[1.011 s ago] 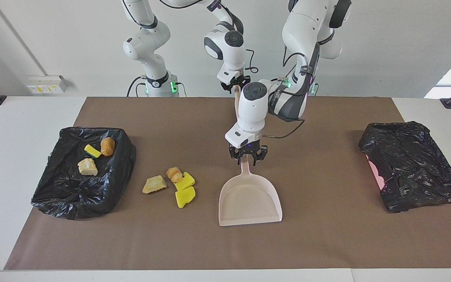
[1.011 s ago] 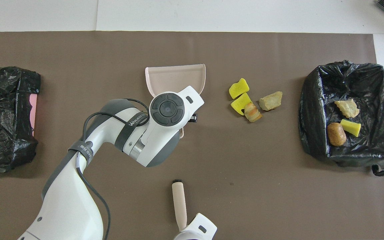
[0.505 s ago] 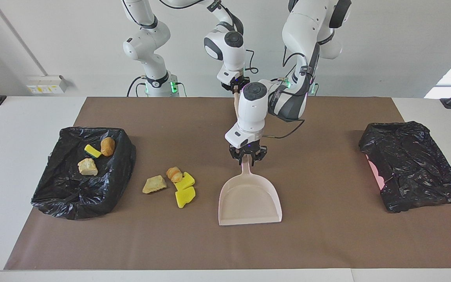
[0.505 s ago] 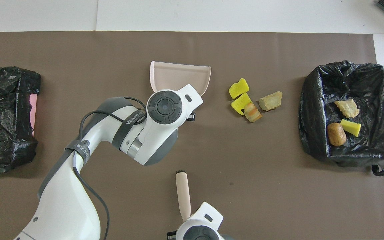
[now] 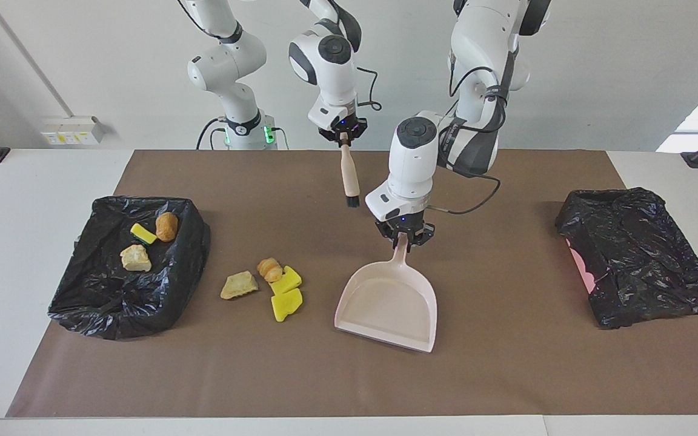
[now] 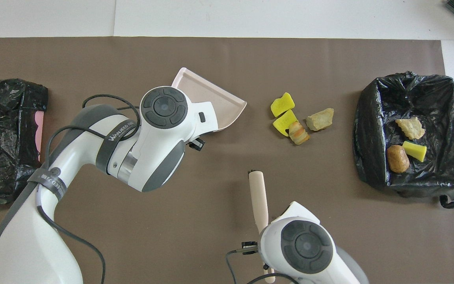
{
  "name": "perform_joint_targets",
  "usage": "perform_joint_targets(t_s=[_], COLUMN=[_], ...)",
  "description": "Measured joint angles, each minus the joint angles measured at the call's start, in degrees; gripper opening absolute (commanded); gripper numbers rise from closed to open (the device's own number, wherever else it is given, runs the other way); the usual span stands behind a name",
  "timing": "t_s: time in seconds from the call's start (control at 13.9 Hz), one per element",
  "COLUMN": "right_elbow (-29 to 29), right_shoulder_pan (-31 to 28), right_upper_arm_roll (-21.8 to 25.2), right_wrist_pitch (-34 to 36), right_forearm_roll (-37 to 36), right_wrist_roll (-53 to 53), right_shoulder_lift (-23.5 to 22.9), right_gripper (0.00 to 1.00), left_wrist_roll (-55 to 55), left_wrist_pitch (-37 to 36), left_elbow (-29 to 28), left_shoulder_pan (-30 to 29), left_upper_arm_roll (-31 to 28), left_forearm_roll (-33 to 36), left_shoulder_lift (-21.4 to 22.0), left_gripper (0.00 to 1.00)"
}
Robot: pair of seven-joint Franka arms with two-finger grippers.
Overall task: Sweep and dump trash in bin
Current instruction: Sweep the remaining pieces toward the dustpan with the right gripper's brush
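My left gripper (image 5: pixel 407 237) clamps the dustpan (image 5: pixel 387 304) handle, right gripper (image 5: pixel 342 134) clamps the brush (image 5: pixel 349 177) — the loose trash (image 5: pixel 270 281) lies at nine o'clock of the pan's mouth in the facing view.

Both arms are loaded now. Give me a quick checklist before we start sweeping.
1. Left gripper shut on the dustpan handle: ok.
2. Right gripper shut on the brush: ok.
3. Dustpan flat on the mat: not ok, it is tilted.
4. Four loose scraps grouped between dustpan and bin: ok.
5. Bin open, three scraps already inside: ok.
6. Brush down beside the scraps: not ok, it hangs in the air nearer the robots.
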State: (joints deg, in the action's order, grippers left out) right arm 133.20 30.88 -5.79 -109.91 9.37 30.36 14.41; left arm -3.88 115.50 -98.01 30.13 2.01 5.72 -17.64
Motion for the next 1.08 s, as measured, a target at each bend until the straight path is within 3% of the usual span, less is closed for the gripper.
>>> perform_joint_targets(t_s=[0.43, 0.79, 0.94, 1.08], right_elbow=[-4.93, -21.66, -29.12, -32.71], right_shoulder_pan=[-16.22, -26.32, -28.18, -28.36], right_upper_arm_roll=[0.04, 0.27, 0.29, 0.25], right_wrist_pitch=[0.26, 3.23, 6.19, 6.69], right_forearm_roll=[-6.94, -15.98, -19.28, -22.16], right_wrist_roll=[-10.17, -17.48, -21.07, -21.93], right_shoulder_lift=[-4.18, -17.63, -23.84, -28.81], right_gripper=[0.00, 0.00, 0.00, 0.00], left_wrist_roll=[-30.64, -40.23, -41.71, -42.49], left_wrist_pitch=[-0.55, 0.76, 1.00, 1.31], left_elbow=[-0.42, -0.68, -0.71, -0.82], left_shoulder_pan=[-1.13, -1.14, -1.14, -1.15], left_upper_arm_roll=[0.00, 0.03, 0.04, 0.04], left_forearm_roll=[0.01, 0.01, 0.02, 0.02], left_shoulder_lift=[0.02, -0.20, -0.38, -0.53], left_gripper=[0.00, 0.00, 0.00, 0.00])
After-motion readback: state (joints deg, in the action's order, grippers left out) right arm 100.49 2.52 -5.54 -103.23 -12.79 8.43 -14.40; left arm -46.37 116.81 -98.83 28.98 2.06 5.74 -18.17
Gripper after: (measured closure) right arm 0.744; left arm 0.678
